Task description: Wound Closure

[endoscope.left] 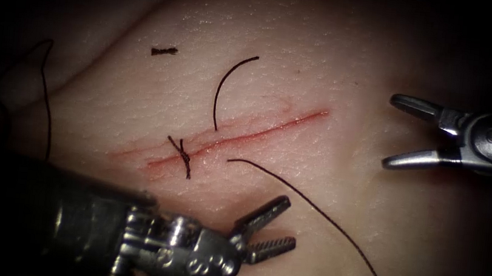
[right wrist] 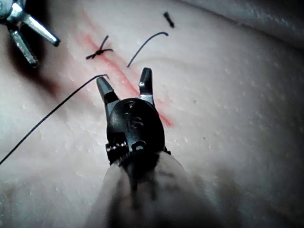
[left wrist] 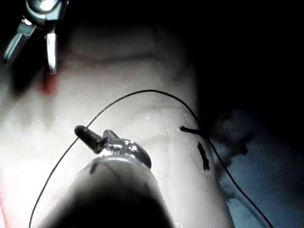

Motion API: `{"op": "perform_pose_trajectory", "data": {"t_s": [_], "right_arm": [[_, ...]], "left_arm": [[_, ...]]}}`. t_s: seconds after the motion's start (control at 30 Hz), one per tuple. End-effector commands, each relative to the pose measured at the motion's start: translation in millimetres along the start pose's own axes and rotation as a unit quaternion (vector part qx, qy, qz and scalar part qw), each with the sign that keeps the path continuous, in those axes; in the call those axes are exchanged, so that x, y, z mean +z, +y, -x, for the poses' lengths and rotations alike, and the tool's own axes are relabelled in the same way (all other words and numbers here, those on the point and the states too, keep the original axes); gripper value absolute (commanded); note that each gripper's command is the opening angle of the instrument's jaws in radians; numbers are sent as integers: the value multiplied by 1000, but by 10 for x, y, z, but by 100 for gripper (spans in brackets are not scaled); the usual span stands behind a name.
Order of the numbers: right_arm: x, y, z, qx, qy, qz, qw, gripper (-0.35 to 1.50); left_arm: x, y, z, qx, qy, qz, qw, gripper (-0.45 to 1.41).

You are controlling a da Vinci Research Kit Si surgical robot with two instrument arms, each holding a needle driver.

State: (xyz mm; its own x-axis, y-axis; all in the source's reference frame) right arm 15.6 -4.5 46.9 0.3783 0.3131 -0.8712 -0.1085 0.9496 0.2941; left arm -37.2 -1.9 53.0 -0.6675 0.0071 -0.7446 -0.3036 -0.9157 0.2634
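Observation:
The tissue (endoscope.left: 338,184) bears a slanting red cut (endoscope.left: 258,133) with one tied knot (endoscope.left: 183,156) on it. A dark curved tail of thread stands on the left side of the cut, one end at the tissue beside the cut, the other end free in the air. Thread (endoscope.left: 323,216) comes out on the cut's right side and trails off to the lower right. My left tool (endoscope.left: 287,223) is open below the cut, holding nothing. My right tool (endoscope.left: 390,132) is open to the right of the cut's end, also holding nothing. The right wrist view shows the right tool (right wrist: 123,76) near the thread (right wrist: 57,107).
A short cut end of thread (endoscope.left: 163,51) lies on the tissue above the cut. Another strand of thread (endoscope.left: 47,99) runs along the tissue's left edge. Red fluid lines the cut.

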Motion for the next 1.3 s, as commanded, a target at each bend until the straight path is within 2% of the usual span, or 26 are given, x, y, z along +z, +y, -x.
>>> {"op": "perform_pose_trajectory", "data": {"t_s": [0.03, 0.13, 0.33, 0.5, 0.57, 0.73, 1.2, 1.3], "right_arm": [[8, -4, 4, 0, 1, -2, 1000, 77], [8, -1, 3, -5, 0, -1, 1000, 85], [9, 1, 2, -4, 1, 0, 1000, 85], [11, -1, 2, -5, 1, 1, 1000, 85], [11, -3, 3, -5, 1, 1, 1000, 87], [11, -5, 5, -7, 2, 1, 1000, 87], [12, -7, 7, -8, 2, 1, 1000, 89], [12, -6, 7, -8, 2, 2, 1000, 87]], "left_arm": [[5, 7, 1, -2, 0, 1, 1000, 44], [22, 19, 4, 24, -9, -1, 1000, 56], [44, 30, 2, 65, -23, -4, 998, 59], [69, 45, -7, 82, -21, 0, 996, 71], [76, 47, -8, 86, -19, 1, 996, 79], [77, 44, -8, 85, -19, 1, 996, 82], [90, 49, -20, 107, -13, 1, 994, 76], [91, 51, -26, 121, -9, 1, 993, 61]]}}
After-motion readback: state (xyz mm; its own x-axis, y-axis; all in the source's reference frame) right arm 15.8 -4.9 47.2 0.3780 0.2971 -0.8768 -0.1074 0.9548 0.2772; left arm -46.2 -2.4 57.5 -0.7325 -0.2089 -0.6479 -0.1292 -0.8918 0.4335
